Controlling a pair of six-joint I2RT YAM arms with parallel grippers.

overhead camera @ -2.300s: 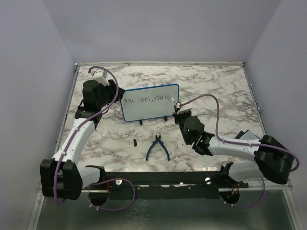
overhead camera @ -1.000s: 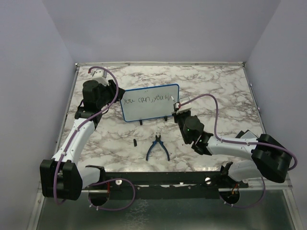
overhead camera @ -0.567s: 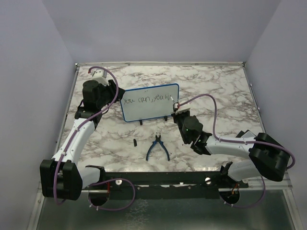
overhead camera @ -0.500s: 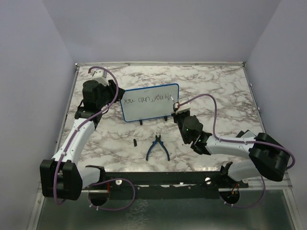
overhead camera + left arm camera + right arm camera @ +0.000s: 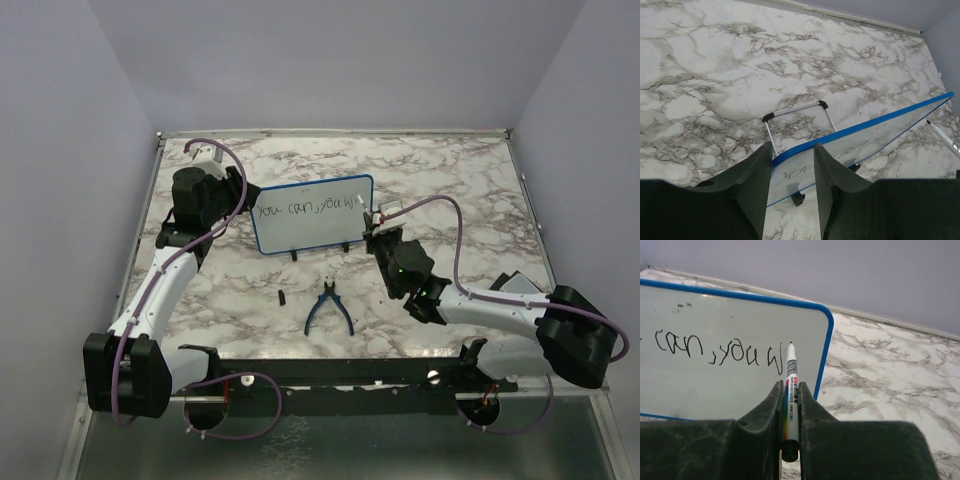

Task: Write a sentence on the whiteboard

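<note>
The whiteboard (image 5: 312,213) stands on its feet at the far middle of the marble worktop (image 5: 450,190). The left claw (image 5: 793,152) straddles the board's left end, its fingers clamped on the blue frame. At the board's right end the right claw (image 5: 791,386) is pinched on a marker (image 5: 791,371). The marker's tip sits just right of the sentence (image 5: 715,349), whose visible part reads "you can, you w".

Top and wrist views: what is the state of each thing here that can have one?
whiteboard, upright on its feet, left edge gripped.
sentence, unfinished, ends at "you w".
marker, uncapped, tip by the last letter.
left gripper, shut on the whiteboard's edge.
right gripper, shut on the marker.
pliers, lying flat on the table, handles apart, untouched.
</note>
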